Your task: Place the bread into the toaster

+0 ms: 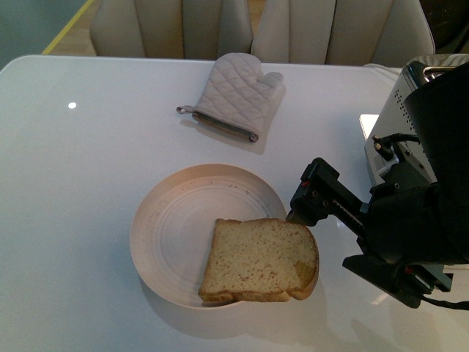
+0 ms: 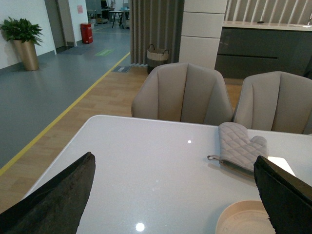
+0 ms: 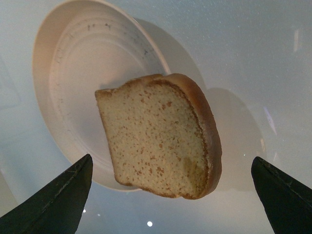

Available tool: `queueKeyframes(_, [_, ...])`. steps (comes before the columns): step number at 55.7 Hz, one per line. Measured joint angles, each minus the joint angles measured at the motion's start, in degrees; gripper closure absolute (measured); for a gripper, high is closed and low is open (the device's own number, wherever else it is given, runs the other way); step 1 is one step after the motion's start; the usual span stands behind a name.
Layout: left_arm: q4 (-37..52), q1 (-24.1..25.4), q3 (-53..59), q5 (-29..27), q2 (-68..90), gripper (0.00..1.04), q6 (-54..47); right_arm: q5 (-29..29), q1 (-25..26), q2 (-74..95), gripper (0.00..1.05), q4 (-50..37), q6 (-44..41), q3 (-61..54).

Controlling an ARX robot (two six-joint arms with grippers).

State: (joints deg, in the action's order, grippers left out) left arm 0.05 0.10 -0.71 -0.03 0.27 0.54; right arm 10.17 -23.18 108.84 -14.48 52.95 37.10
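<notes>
The bread [image 1: 260, 260] is a tan slice with a brown crust. It lies flat on the near right part of a round cream plate [image 1: 172, 227] and overhangs the rim. The white toaster [image 1: 401, 95] stands at the table's right edge, largely hidden behind my right arm. My right gripper [image 1: 322, 236] is open and empty, just right of the bread and slightly above it. In the right wrist view the bread [image 3: 158, 141] lies between the spread fingers of the gripper [image 3: 170, 160]. My left gripper [image 2: 173, 158] is open and empty over bare table, and the plate's rim [image 2: 243, 214] shows near it.
A quilted beige oven mitt [image 1: 234, 95] lies at the back of the white table and also shows in the left wrist view [image 2: 239, 148]. Two beige chairs [image 1: 168, 26] stand behind the table's far edge.
</notes>
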Motion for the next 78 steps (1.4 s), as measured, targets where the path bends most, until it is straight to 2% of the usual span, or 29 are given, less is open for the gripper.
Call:
queueKeyframes(17, [0.0,0.0,0.0,0.0,0.0,0.07,0.0,1.3,0.2,10.1,0.09,0.6,2.0,6.4])
queueKeyframes(41, [0.0,0.0,0.0,0.0,0.0,0.07,0.0,2.7,-0.7,14.3,0.1,0.3,2.0,8.4])
queueKeyframes(50, [0.0,0.0,0.0,0.0,0.0,0.07,0.0,2.8,-1.6,14.8,0.33,0.5,1.9,8.5])
queueKeyframes(54, [0.0,0.0,0.0,0.0,0.0,0.07,0.0,2.8,-1.9,15.0,0.48,0.7,1.9,8.5])
queueKeyframes(69, [0.0,0.0,0.0,0.0,0.0,0.07,0.0,2.8,-1.7,14.2,0.87,0.4,1.9,8.4])
queueKeyframes(73, [0.0,0.0,0.0,0.0,0.0,0.07,0.0,2.8,-1.5,13.2,0.95,-0.3,1.9,8.0])
queueKeyframes(78, [0.0,0.0,0.0,0.0,0.0,0.07,0.0,3.0,-0.9,11.1,1.01,-1.4,2.0,7.3])
